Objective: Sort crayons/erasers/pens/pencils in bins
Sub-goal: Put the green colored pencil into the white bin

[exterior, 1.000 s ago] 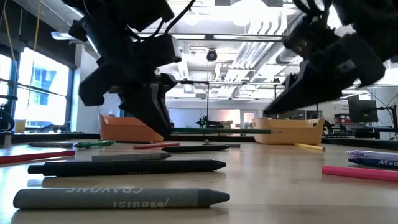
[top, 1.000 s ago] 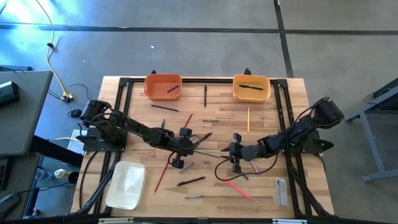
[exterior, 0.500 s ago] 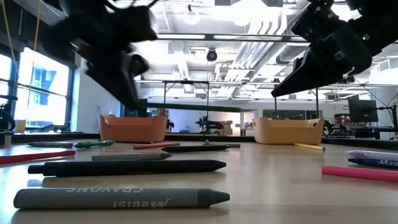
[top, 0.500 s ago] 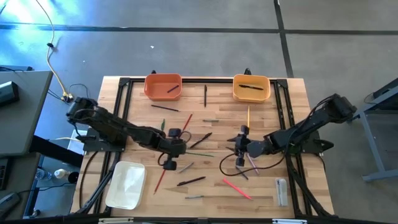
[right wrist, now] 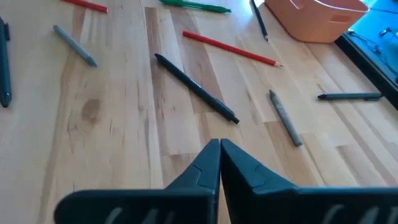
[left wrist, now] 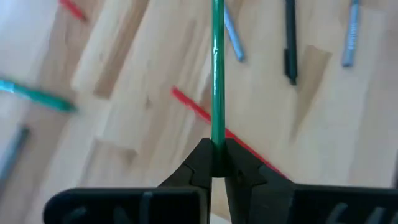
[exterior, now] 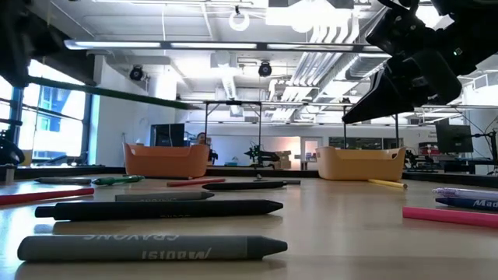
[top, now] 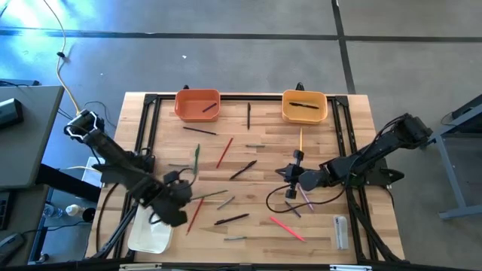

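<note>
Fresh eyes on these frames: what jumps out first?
The left gripper is shut on a green pencil, carried above the table's front-left area near the white bin. Pens, pencils and crayons lie scattered across the wooden table, with one dark pen each in the orange bin and yellow-orange bin at the far edge. The right gripper hangs shut and empty at centre-right.

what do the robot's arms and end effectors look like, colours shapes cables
Both arms are dark, jointed and slim. The left end effector and right end effector each end in two black wedge-shaped fingers tapering to a point. A black cable loops beside the right arm's wrist. No markings are readable.
</note>
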